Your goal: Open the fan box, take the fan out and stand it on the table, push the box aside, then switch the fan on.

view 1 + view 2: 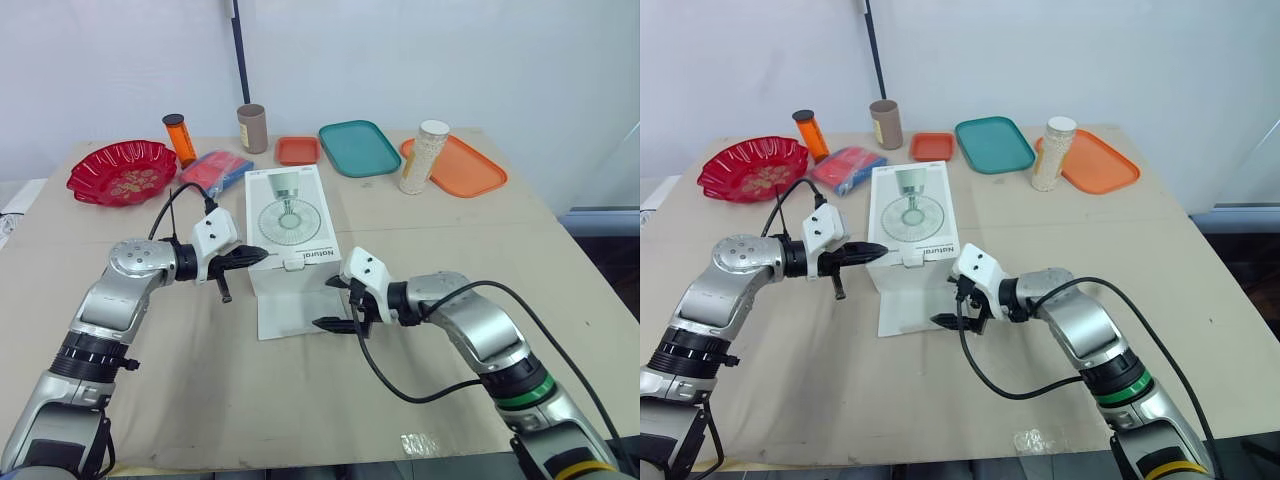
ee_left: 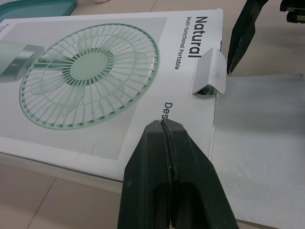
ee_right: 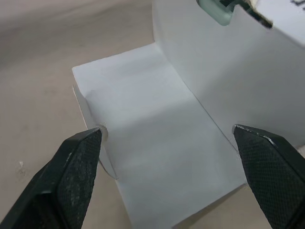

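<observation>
The white fan box lies flat at the table's middle, a fan pictured on its top. Its front flap is folded down onto the table, and a small tab stands up at the front edge. Something pale green shows in the notch under that tab. My left gripper is shut and empty, its tips over the box's front left corner. My right gripper is open at the flap's right edge, one fingertip by the flap's corner, the other near the box wall.
Along the table's far side stand a red bowl, an orange bottle, a blue-and-red packet, a brown cup, a small orange tray, a teal tray and a tall jar beside an orange tray.
</observation>
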